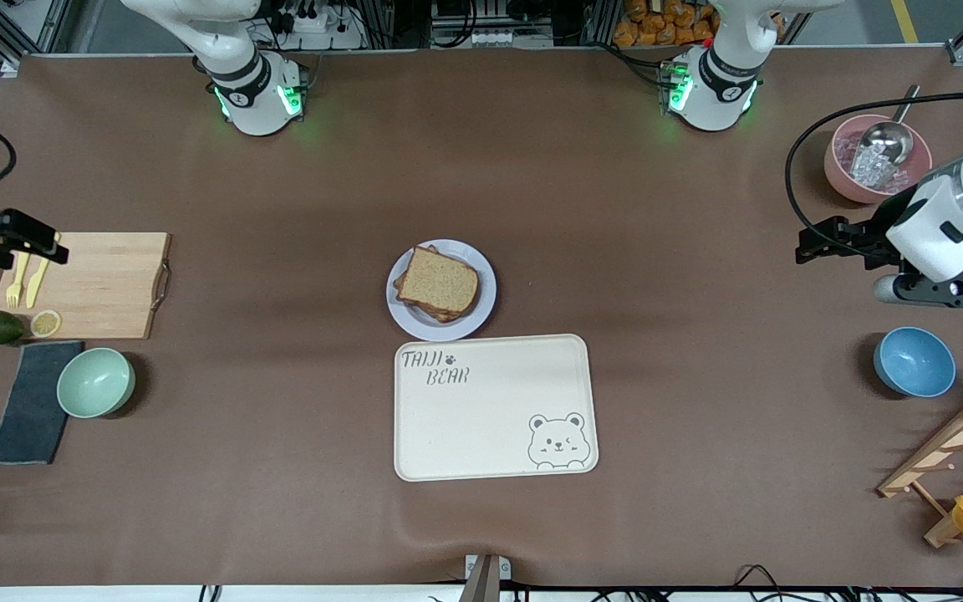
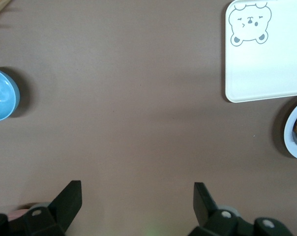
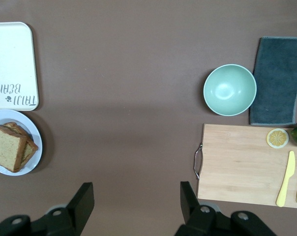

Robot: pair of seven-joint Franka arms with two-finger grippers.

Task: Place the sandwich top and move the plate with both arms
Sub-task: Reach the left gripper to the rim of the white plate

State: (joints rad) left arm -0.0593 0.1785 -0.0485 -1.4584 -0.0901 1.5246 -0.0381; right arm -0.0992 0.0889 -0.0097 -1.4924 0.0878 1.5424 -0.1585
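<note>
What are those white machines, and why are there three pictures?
They are two robot arms with jaws for grabbing. One picture looks down from high up; the other two come from cameras on each arm's wrist. In the middle of the brown table a sandwich sits on a plate, beside a bear tray. The left gripper hangs over bare table near a blue bowl. The right gripper hangs by a cutting board near a green bowl. Both jaws are open and hold nothing.

Brown sandwich top (image 1: 440,279) flat atop sandwich, on round pale plate (image 1: 481,309), mid-table
</note>
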